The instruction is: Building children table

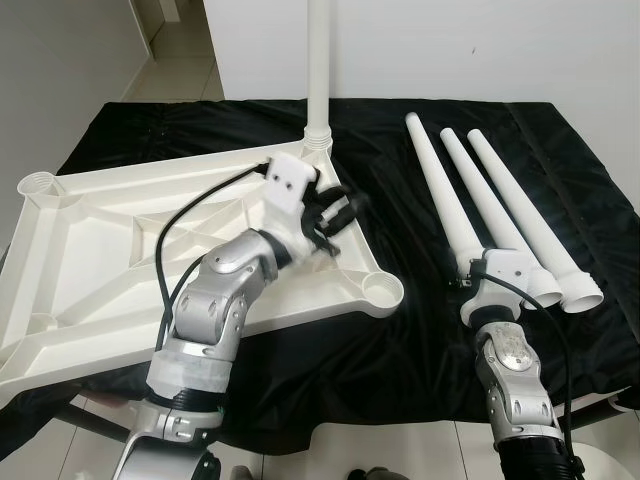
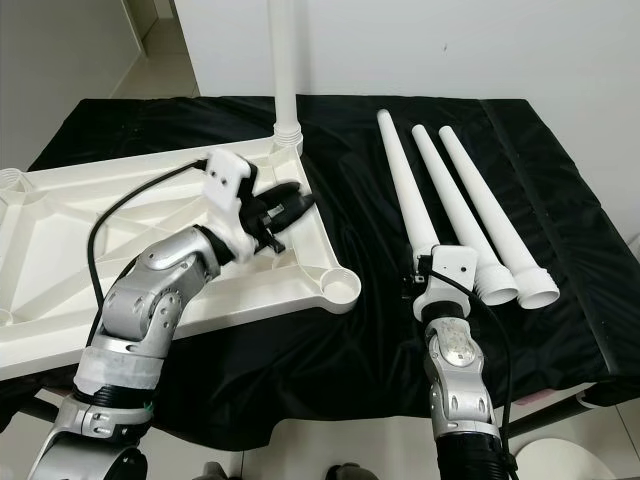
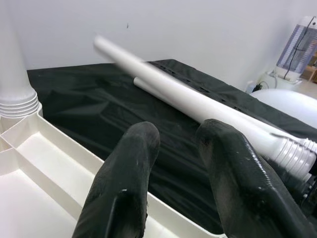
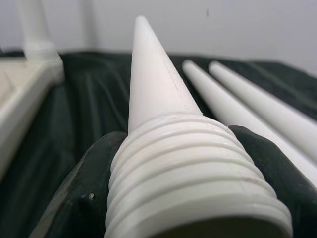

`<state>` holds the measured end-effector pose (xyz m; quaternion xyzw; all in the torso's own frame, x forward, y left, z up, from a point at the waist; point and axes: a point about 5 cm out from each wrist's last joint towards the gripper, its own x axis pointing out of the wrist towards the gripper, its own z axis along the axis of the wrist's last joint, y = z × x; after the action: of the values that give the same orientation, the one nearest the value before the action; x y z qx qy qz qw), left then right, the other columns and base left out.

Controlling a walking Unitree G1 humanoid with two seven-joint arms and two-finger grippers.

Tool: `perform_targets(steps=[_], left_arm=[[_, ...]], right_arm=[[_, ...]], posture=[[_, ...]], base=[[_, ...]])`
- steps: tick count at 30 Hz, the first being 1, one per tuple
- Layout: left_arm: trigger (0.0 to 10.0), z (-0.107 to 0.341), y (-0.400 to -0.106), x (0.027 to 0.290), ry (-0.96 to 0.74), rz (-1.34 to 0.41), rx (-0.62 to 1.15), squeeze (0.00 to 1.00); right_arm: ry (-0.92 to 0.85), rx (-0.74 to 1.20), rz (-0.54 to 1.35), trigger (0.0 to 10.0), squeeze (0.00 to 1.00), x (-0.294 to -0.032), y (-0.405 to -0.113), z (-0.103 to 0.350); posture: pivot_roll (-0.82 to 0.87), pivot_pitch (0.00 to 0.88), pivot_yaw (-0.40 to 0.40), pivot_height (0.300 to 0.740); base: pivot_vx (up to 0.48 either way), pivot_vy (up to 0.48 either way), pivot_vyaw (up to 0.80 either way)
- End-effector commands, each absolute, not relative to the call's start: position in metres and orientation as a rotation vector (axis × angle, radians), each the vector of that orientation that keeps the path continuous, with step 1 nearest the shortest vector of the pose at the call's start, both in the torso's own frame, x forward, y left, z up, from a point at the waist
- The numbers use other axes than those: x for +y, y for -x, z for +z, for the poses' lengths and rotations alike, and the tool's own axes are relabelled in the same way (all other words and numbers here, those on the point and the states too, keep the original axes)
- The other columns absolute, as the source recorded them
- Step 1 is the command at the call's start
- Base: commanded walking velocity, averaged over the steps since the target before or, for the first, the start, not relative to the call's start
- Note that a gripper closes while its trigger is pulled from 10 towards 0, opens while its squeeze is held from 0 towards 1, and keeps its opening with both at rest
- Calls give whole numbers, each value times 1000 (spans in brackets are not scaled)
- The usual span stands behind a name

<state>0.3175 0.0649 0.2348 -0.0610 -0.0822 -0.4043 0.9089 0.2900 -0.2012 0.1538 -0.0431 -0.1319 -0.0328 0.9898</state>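
The right gripper (image 4: pixel 198 163) sits over the right part of the black cloth (image 1: pixel 420 330) that covers the work surface, its two black fingers (image 4: pixel 74 198) clamped on either side of the ribbed, threaded end of a white table leg (image 4: pixel 153 94); that leg lies flat on the cloth, tapering away toward the far edge; just beside it, on the cloth's right part, lie two more loose legs (image 1: pixel 505 205), side by side and roughly parallel, their threaded ends (image 1: pixel 583 295) toward the near edge; the left gripper (image 1: pixel 335 212) hovers above the right rim of the white tabletop (image 1: pixel 100 250), its fingers (image 3: pixel 129 168) parted with nothing between them; the tabletop lies upside down on the left part of the cloth, ribbed underside up, overhanging the cloth's near left edge; round sockets show at its corners, one at the near right corner (image 1: pixel 380 290) standing empty; at the far right corner a fourth leg (image 1: pixel 320 70) stands upright in its socket, rising out of the frame; pale floor tiles (image 1: pixel 400 450) show below the near edge.
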Motion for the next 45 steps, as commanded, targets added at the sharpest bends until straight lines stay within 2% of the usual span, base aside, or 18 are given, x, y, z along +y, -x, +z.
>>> perform_targets(steps=[1, 4, 10, 11, 13, 14, 18, 19, 21, 27, 28, 29, 30, 40, 41, 42, 45], left_arm=[[10000, 231, -320, 66, 131, -839, -139, 0], [10000, 238, -325, 68, 140, -865, -141, 0], [10000, 240, -326, 68, 148, -868, -143, 0], [10000, 243, -327, 67, 172, -879, -144, 0], [10000, 243, -327, 67, 172, -879, -144, 0], [10000, 246, -326, 65, 221, -912, -139, 0], [10000, 260, -319, 61, 354, -1093, -117, 0], [10000, 260, -319, 61, 354, -1093, -117, 0], [10000, 273, -315, 60, 436, -1215, -112, 0], [10000, 283, -322, 62, 447, -1223, -129, 35], [10000, 285, -324, 62, 442, -1222, -134, 188], [10000, 291, -327, 64, 453, -1223, -152, 663], [10000, 300, -328, 65, 494, -1244, -176, 1000], [10000, 318, -331, 67, 597, -1310, -172, 1000], [10000, 322, -332, 68, 618, -1323, -171, 867], [10000, 327, -332, 70, 642, -1344, -179, 0], [10000, 331, -333, 70, 657, -1358, -187, 0]], right_arm=[[34, -304, -50, 10000, 0, -201, -287, 159], [41, -428, -52, 10000, 0, -198, -284, 180], [47, -447, -45, 10000, 0, -196, -284, 183], [64, -475, -44, 0, 0, -194, -283, 188], [64, -475, -44, 0, 0, -194, -283, 188], [96, -519, -52, 10000, 0, -192, -282, 196], [252, -652, -66, 10000, 0, -183, -276, 215], [252, -652, -66, 10000, 0, -183, -276, 215], [288, -722, -47, 10000, 0, -177, -274, 228], [312, -791, -38, 10000, 0, -172, -272, 243], [323, -810, -31, 10000, 0, -170, -271, 247], [333, -844, -17, 10000, 0, -167, -270, 254], [345, -879, 7, 10000, 0, -161, -268, 262], [416, -965, 94, 10000, 0, -138, -263, 273], [431, -969, 119, 10000, 0, -133, -263, 272], [441, -967, 143, 10000, 0, -129, -263, 270], [446, -964, 157, 10000, 0, -126, -263, 268]], posture=[[-72, 84, 34, 740], [-74, 85, 36, 740], [-75, 84, 38, 740], [-75, 83, 38, 740], [-75, 83, 38, 740], [-77, 83, 40, 740], [-76, 80, 39, 740], [-76, 80, 39, 740], [-78, 76, 43, 740], [-81, 72, 49, 740], [-81, 72, 49, 740], [-86, 70, 55, 740], [-86, 70, 55, 740], [-93, 68, 63, 740], [-93, 67, 63, 740], [-93, 67, 63, 740], [-93, 67, 63, 740]], base=[[0, 0, 0], [0, 0, 0], [0, 0, 0], [0, 0, 0], [0, 0, 0], [0, 0, 0], [0, 0, 0], [0, 0, 0], [0, 0, 0], [0, 0, 0], [0, 0, 0], [0, 0, 0], [0, 0, 0], [0, 0, 0], [0, 0, 0], [0, 0, 0], [0, 0, 0]])
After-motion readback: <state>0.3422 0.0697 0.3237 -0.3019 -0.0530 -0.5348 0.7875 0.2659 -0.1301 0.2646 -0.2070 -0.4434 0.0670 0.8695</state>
